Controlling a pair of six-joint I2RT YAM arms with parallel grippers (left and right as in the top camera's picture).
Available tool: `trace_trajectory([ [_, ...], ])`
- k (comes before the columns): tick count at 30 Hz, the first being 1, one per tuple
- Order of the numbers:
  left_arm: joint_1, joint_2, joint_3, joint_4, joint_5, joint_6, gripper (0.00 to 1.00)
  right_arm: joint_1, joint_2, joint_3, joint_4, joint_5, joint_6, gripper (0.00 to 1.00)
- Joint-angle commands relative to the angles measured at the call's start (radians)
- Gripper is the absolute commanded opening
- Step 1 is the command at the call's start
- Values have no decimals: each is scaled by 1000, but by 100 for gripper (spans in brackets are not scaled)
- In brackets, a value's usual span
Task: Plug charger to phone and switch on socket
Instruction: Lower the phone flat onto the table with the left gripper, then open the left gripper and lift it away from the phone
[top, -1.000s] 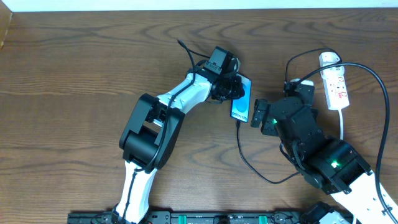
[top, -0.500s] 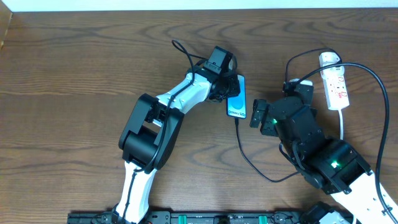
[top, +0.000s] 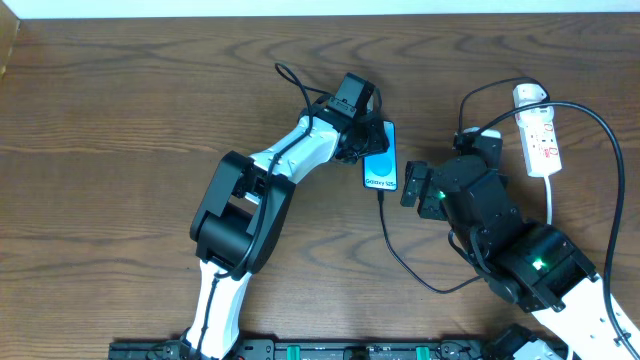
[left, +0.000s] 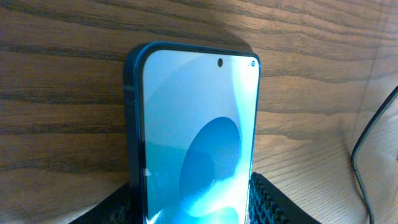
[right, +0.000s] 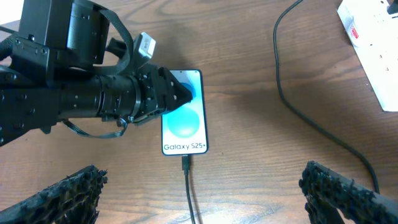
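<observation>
The phone (top: 381, 166) lies on the wooden table with its blue screen up and "Galaxy" text toward the near end. My left gripper (top: 366, 140) is shut on its far end; in the left wrist view the fingers (left: 193, 202) flank the phone (left: 193, 124) on both sides. The charger cable (top: 395, 250) has its tip in the phone's near end, as the right wrist view shows (right: 185, 163). Its white plug head (top: 529, 95) sits at the far end of the socket strip (top: 541, 140). My right gripper (top: 413, 186) is open and empty beside the phone, its fingers (right: 202, 186) spread wide.
A thicker black robot cable (top: 610, 150) arcs over the strip's right side. The strip's white lead (top: 550, 205) runs toward the near edge. The strip's corner with red marks (right: 367, 37) shows at top right in the right wrist view.
My left gripper has shifted the phone slightly left and straightened it, with the cable tip still in it. The right arm has not moved.
</observation>
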Motion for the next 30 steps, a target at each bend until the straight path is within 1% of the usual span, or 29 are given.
trace_trajectory([
  [1,10,31,-19,-26,-58,6,53,-5,2,-6,-4,5,14,99],
  [7,10,31,-19,-26,-59,6,55,-5,6,-6,-11,5,14,99],
  [11,10,31,-19,-29,-95,7,55,-5,8,-6,-19,5,14,99],
  [12,10,31,-19,-29,-111,7,57,-5,9,-6,-19,5,14,99],
  [13,10,31,-19,-29,-129,8,67,-5,9,-6,-19,5,14,99],
  [15,10,31,-19,-29,-182,47,72,-5,9,-6,-24,5,14,99],
  [16,12,31,-19,-29,-209,76,77,-5,9,-6,-28,5,14,99],
  [19,29,28,-19,-31,-269,194,88,-5,9,-6,-50,5,14,99],
  [21,51,20,-19,-51,-294,263,89,-5,9,-6,-72,5,14,99],
  [23,76,4,-19,-82,-326,295,90,-5,9,-6,-89,5,14,99],
  [27,152,-53,-19,-174,-402,299,90,-5,12,-6,-95,5,14,99],
  [30,217,-112,-19,-248,-409,299,90,-5,20,-6,-72,5,14,99],
])
